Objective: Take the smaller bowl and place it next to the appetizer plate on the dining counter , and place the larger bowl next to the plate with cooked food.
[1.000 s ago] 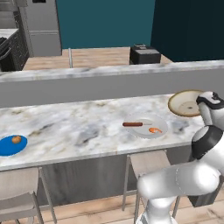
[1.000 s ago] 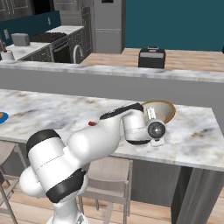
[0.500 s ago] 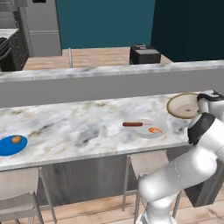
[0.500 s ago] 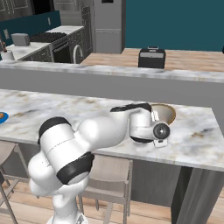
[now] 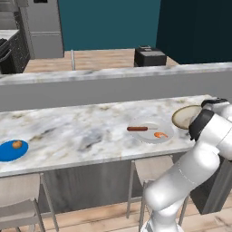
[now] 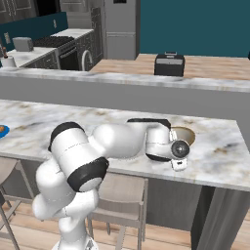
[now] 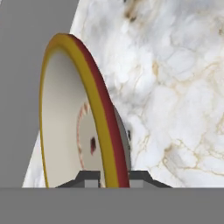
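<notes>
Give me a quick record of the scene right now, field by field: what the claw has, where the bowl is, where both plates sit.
claw: shut on the rim of the larger bowl
larger bowl: cream inside, orange-brown rim, at the right end of the dining counter; whether it rests on the top or is just lifted is unclear
plate with cooked food: pale, just left of the larger bowl, a small gap between them
appetizer plate: bright blue, one orange morsel, far left end of the counter
stools: pale, tucked under the counter's near side
</notes>
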